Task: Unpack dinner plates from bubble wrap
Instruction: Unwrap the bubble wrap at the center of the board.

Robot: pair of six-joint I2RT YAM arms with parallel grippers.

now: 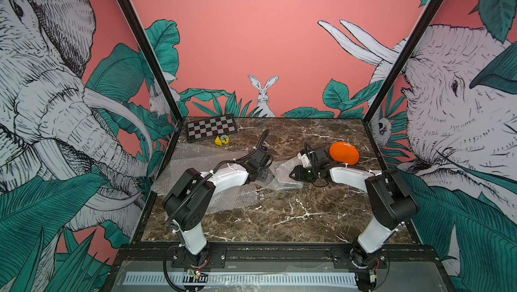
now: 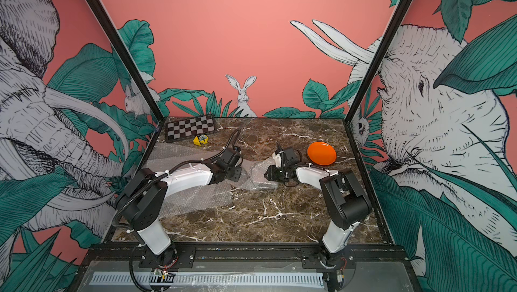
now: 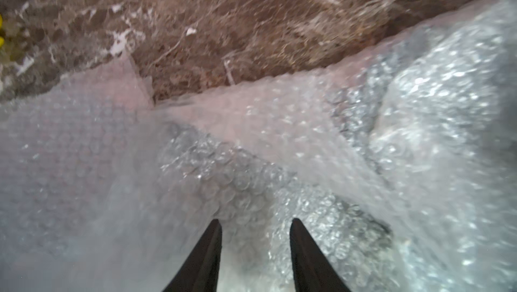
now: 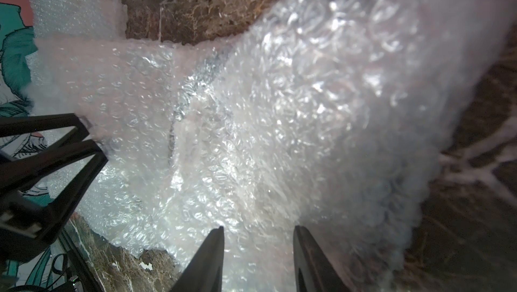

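A crumpled bundle of bubble wrap (image 1: 282,177) lies mid-table between my two grippers. In the left wrist view a dark curved edge (image 4: 172,125) shows through the bubble wrap (image 4: 279,108); what it belongs to I cannot tell. My left gripper (image 3: 255,220) is open, its fingers apart over the bubble wrap (image 3: 251,164). Facing it from the right side of the bundle, my right gripper (image 4: 258,229) is open too, with wrap lying between its fingers. The bright orange plate (image 1: 344,153) sits bare on the table behind the right arm. No other plate is in view.
Flat sheets of bubble wrap (image 1: 195,162) cover the left side under the left arm. A checkered board (image 1: 211,128) and a small yellow object (image 1: 221,140) lie at the back left. Black frame posts (image 1: 391,75) and walls close in the marble table (image 1: 293,215).
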